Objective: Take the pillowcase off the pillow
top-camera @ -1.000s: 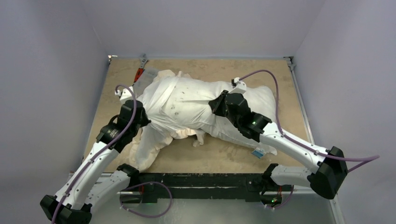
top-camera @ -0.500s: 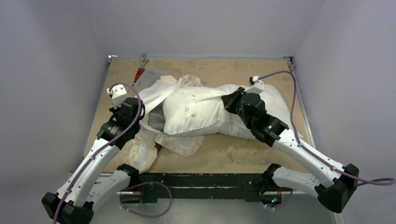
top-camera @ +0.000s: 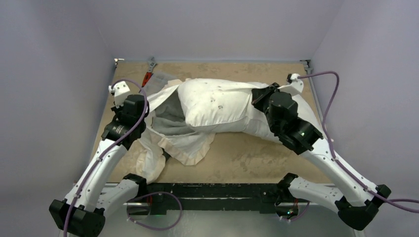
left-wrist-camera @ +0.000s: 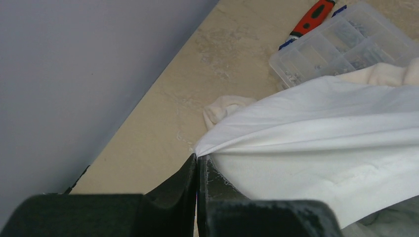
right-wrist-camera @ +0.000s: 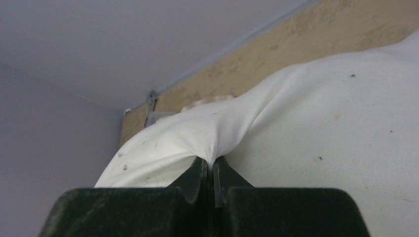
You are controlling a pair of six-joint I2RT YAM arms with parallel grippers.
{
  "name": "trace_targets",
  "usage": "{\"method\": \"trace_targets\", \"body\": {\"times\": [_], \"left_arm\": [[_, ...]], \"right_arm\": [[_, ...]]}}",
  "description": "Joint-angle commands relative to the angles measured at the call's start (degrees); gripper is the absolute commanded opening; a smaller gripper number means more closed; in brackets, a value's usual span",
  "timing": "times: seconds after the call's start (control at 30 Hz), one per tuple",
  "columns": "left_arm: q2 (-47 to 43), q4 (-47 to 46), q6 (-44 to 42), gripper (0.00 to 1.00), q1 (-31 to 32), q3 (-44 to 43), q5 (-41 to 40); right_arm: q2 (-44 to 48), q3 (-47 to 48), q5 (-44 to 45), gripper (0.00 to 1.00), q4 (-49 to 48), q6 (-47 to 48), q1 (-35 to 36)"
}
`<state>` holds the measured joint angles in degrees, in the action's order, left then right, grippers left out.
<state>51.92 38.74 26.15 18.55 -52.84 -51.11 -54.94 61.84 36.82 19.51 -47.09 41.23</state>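
Observation:
The pillow (top-camera: 217, 101) is a plump white cushion with dark specks, lying across the back middle of the table. The pillowcase (top-camera: 170, 118) lies to its left, its mouth open with the grey inside showing and cream frill (top-camera: 190, 154) at the front. The pillow's left end rests over that grey opening. My left gripper (top-camera: 144, 104) is shut on a white edge of the pillowcase (left-wrist-camera: 321, 123), pinched at the fingertips (left-wrist-camera: 197, 158). My right gripper (top-camera: 257, 96) is shut on a pinch of the pillow (right-wrist-camera: 321, 123), with the jaws closed (right-wrist-camera: 212, 162).
A clear plastic organiser box (top-camera: 159, 78) and a red-handled tool (top-camera: 146, 78) lie at the back left, also in the left wrist view as the box (left-wrist-camera: 341, 39) and tool (left-wrist-camera: 311, 17). Grey walls close in left, right and back. Part of the case lies near the front left edge (top-camera: 150, 165).
My right gripper has moved right and back, dragging the pillow out of the case. My left gripper has shifted left and back with the case edge. The grey inside now shows.

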Motion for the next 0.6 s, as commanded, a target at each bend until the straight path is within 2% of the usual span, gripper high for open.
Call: {"method": "trace_targets", "body": {"times": [0.0, 0.3, 0.47, 0.57], "left_arm": [[3.3, -4.7, -3.1, 0.0, -3.1, -4.7, 5.0], [12.6, -5.8, -5.5, 0.0, -4.7, -13.4, 13.2], [17.9, -4.7, -7.5, 0.0, -3.9, -24.2, 30.9], [19.8, -4.3, -8.6, 0.0, 2.4, -31.6, 39.1]], "right_arm": [[1.1, 10.0, 9.6, 0.0, -6.2, -1.7, -0.7], [-5.1, 17.5, 13.2, 0.0, -8.5, 0.6, -4.6], [-11.4, 20.2, 10.7, 0.0, -8.6, 0.3, -13.5], [-12.9, 19.7, 10.0, 0.0, -10.5, 0.1, -16.9]]}}
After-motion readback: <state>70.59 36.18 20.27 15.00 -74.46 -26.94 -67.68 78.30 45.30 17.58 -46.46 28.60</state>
